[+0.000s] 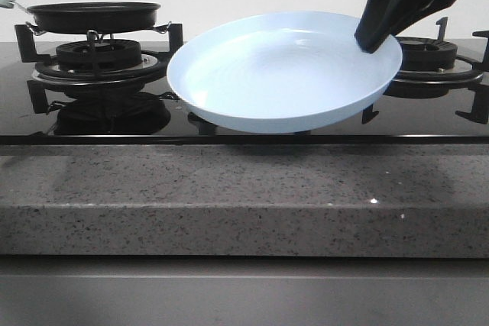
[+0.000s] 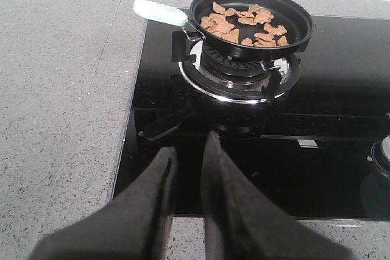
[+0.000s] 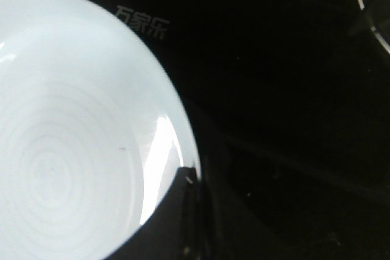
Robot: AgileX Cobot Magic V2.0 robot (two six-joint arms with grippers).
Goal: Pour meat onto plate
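Note:
The pale blue-white plate [image 1: 283,74] hangs tilted above the middle of the black hob and is bare inside. My right gripper [image 1: 370,40] is shut on its far right rim. The right wrist view shows the plate [image 3: 61,138] with my right gripper [image 3: 192,175] pinching its edge. The meat [image 2: 244,22] lies as orange-brown chips in the black frying pan [image 2: 304,25] on the left burner. The pan's rim hides the meat in the front view [image 1: 93,14]. My left gripper [image 2: 188,144] is empty, with a narrow gap between its fingers, over the hob's front edge, well short of the pan.
The pan's pale green handle [image 2: 158,11] points toward the grey speckled counter [image 2: 55,120]. The left burner grate [image 2: 237,77] holds the pan. A second burner [image 1: 428,55] stands behind the plate at the right. The stone counter ledge [image 1: 229,204] runs along the front.

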